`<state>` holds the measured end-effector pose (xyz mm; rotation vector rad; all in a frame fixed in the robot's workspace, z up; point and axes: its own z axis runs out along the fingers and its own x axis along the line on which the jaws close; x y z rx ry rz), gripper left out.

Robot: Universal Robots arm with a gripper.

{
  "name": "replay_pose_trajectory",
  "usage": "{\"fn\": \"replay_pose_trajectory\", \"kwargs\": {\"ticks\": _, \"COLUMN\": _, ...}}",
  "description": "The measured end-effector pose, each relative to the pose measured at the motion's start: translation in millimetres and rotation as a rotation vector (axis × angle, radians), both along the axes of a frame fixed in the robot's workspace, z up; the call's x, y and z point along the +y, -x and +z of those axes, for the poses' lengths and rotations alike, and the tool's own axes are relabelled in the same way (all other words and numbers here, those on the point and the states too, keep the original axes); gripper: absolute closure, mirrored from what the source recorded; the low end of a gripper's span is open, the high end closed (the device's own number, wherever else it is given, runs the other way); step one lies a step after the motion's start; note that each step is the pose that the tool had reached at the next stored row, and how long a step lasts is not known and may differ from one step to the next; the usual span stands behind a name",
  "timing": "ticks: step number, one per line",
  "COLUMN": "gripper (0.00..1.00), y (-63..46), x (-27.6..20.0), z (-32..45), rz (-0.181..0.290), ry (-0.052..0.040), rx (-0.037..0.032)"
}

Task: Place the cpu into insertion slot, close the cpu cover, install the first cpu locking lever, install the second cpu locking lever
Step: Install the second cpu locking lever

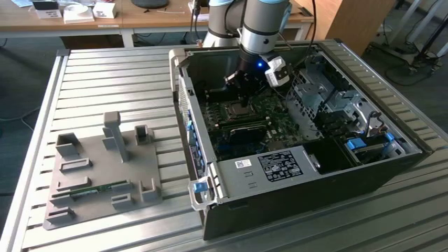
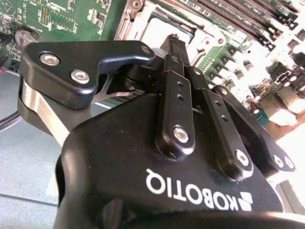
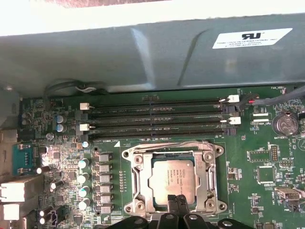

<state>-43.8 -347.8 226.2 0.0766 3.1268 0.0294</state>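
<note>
cpu (image 3: pixel 177 177) seated under cpu cover (image 3: pixel 208 183) | pincer (image 3: pixel 177 204) together, touching | memory slots (image 3: pixel 157 119) beside

The single arm (image 1: pixel 259 21) reaches down from the far side of the scene, its grey wrist pointing steeply downward with a small blue light showing on it. The black tool (image 3: pixel 179 204) hangs low at the arm's end, its two fingers (image 2: pixel 177 71) pressed together at the tips with no gap visible between them.
</note>
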Motion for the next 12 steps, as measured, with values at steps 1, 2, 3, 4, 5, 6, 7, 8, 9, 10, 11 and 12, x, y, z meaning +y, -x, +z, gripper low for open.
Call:
{"fn": "replay_pose_trajectory", "kwargs": {"ticks": 1, "gripper": 0.89, "y": 0.0, "x": 0.0, "z": 0.0, "rz": 0.006, "ry": -0.0002, "rx": 0.0}}
{"fn": "replay_pose_trajectory", "kwargs": {"ticks": 2, "gripper": 0.89, "y": 0.0, "x": 0.0, "z": 0.0, "rz": 0.011, "ry": -0.0002, "rx": 0.0}}
{"fn": "replay_pose_trajectory", "kwargs": {"ticks": 3, "gripper": 0.89, "y": 0.0, "x": 0.0, "z": 0.0, "rz": 0.017, "ry": -0.0002, "rx": 0.0001}}
{"fn": "replay_pose_trajectory", "kwargs": {"ticks": 4, "gripper": 0.89, "y": 0.0, "x": 0.0, "z": 0.1, "rz": 0.023, "ry": -0.0001, "rx": 0.0001}}
{"fn": "replay_pose_trajectory", "kwargs": {"ticks": 5, "gripper": 0.89, "y": 0.0, "x": 0.0, "z": 0.0, "rz": 0.027, "ry": -0.0002, "rx": 0.0}}
{"fn": "replay_pose_trajectory", "kwargs": {"ticks": 6, "gripper": 0.89, "y": 0.0, "x": 0.0, "z": 0.0, "rz": 0.029, "ry": -0.0002, "rx": 0.0}}
{"fn": "replay_pose_trajectory", "kwargs": {"ticks": 7, "gripper": 0.89, "y": 0.0, "x": 0.0, "z": 0.0, "rz": 0.03, "ry": -0.0002, "rx": -0.0001}}
{"fn": "replay_pose_trajectory", "kwargs": {"ticks": 8, "gripper": 0.89, "y": 0.0, "x": 0.0, "z": 0.0, "rz": 0.031, "ry": -0.0002, "rx": -0.0003}}
{"fn": "replay_pose_trajectory", "kwargs": {"ticks": 9, "gripper": 0.89, "y": 0.0, "x": 0.0, "z": 0.0, "rz": 0.032, "ry": -0.0002, "rx": -0.0005}}
{"fn": "replay_pose_trajectory", "kwargs": {"ticks": 10, "gripper": 0.89, "y": 0.0, "x": 0.0, "z": 0.0, "rz": 0.033, "ry": -0.0003, "rx": -0.0007}}
{"fn": "replay_pose_trajectory", "kwargs": {"ticks": 11, "gripper": 0.89, "y": 0.1, "x": 0.0, "z": 0.0, "rz": 0.033, "ry": -0.0006, "rx": -0.0008}}
{"fn": "replay_pose_trajectory", "kwargs": {"ticks": 12, "gripper": 0.89, "y": 0.2, "x": 0.0, "z": 0.0, "rz": 0.034, "ry": -0.0006, "rx": -0.0008}}
